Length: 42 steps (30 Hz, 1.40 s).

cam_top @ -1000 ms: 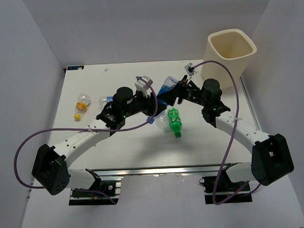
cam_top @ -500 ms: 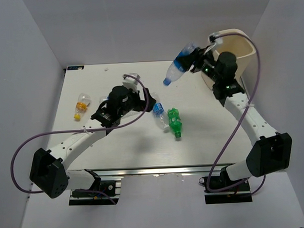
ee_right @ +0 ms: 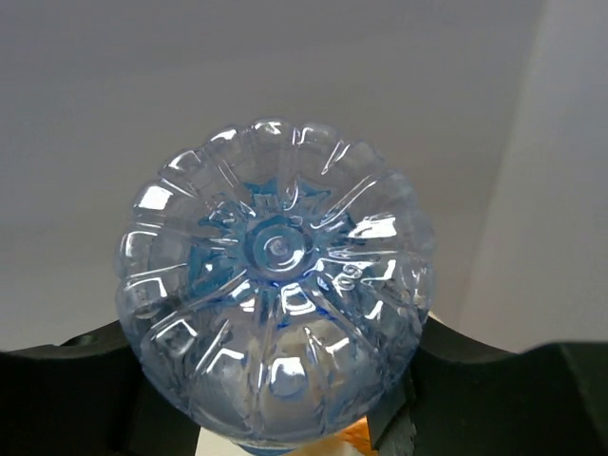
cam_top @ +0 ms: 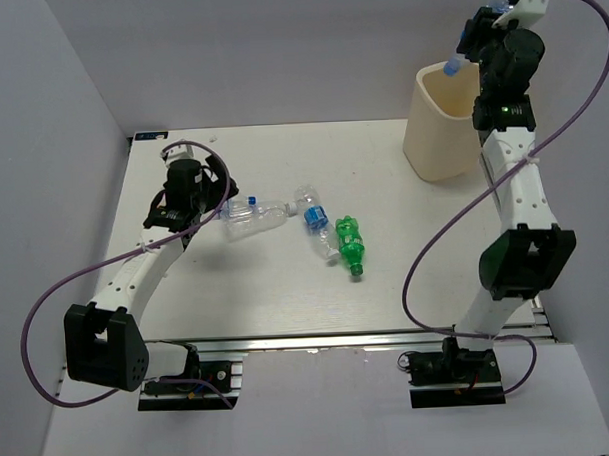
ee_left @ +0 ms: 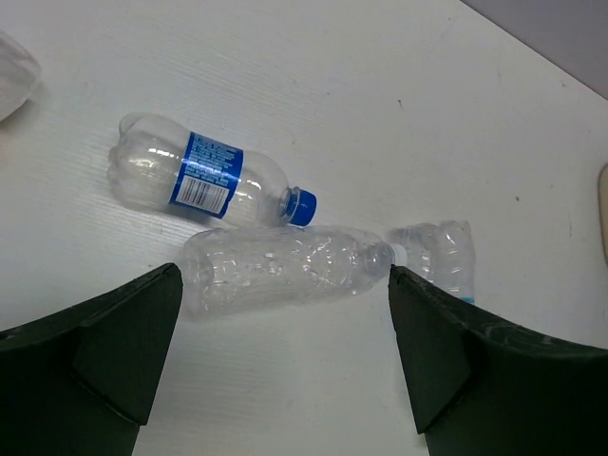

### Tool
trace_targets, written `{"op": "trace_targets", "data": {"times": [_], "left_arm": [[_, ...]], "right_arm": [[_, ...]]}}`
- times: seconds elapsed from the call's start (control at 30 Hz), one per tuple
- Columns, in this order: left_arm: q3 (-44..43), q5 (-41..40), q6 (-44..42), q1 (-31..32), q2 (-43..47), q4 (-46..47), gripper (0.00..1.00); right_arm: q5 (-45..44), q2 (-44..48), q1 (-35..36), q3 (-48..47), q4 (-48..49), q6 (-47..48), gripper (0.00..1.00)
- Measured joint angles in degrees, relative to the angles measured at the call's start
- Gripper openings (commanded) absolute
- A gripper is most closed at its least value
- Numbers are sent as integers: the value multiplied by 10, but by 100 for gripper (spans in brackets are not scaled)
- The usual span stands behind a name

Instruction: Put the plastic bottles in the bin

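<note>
My right gripper (cam_top: 483, 30) is raised high over the cream bin (cam_top: 451, 133) and is shut on a clear blue-tinted plastic bottle (ee_right: 275, 323). The bottle hangs cap down, its blue cap (cam_top: 455, 68) above the bin's rim. In the right wrist view its ribbed base fills the space between the fingers. My left gripper (ee_left: 280, 366) stands open low over the table, with nothing between its fingers. Just beyond it lie a clear bottle (ee_left: 280, 269), a blue-labelled bottle (ee_left: 204, 176) and a crushed bottle (ee_left: 437, 255).
A green bottle (cam_top: 350, 244) lies mid-table beside the crushed blue-labelled one (cam_top: 312, 220). The bin stands at the table's far right corner. Purple cables loop from both arms. White walls close in the table on three sides.
The right arm swung up and to the right, carrying the bottle from over the table's middle to above the bin. The left gripper opened, let go of a clear bottle and drew back left.
</note>
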State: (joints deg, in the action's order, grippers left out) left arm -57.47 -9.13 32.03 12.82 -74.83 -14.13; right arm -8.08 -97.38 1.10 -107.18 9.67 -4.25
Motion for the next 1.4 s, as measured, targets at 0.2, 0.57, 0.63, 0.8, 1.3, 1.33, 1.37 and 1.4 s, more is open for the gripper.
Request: {"op": "trace_targets", "data": {"times": [0.2,0.57,0.63,0.8,1.3,1.33,1.37,1.4], "left_arm": [[-1,-39,15,-2,0,-27,98],[-3,-65,21,-3,0,-52,98],[-3,-65,23,-3,0,-51,98],[-1,-60,29,-3,1,-46,98],[48,-59,35,-3,18,-34,98],[48,-59,34,-3,18,-33,98],[48,-58,32,-3,18,-31,98],[49,-58,31,-3,18,-29,98]], "right_arm": [[-42,-135,-50,-84,-60,29,89],[36,-131,-52,-109,-160,82,89],[66,-101,-46,-105,-173,86,89],[119,6,26,-39,-203,107,89],[108,52,279,394,-250,-11,89],[105,50,279,406,-250,-21,89],[101,46,279,412,-250,-30,89],[97,42,279,415,-250,-37,89]]}}
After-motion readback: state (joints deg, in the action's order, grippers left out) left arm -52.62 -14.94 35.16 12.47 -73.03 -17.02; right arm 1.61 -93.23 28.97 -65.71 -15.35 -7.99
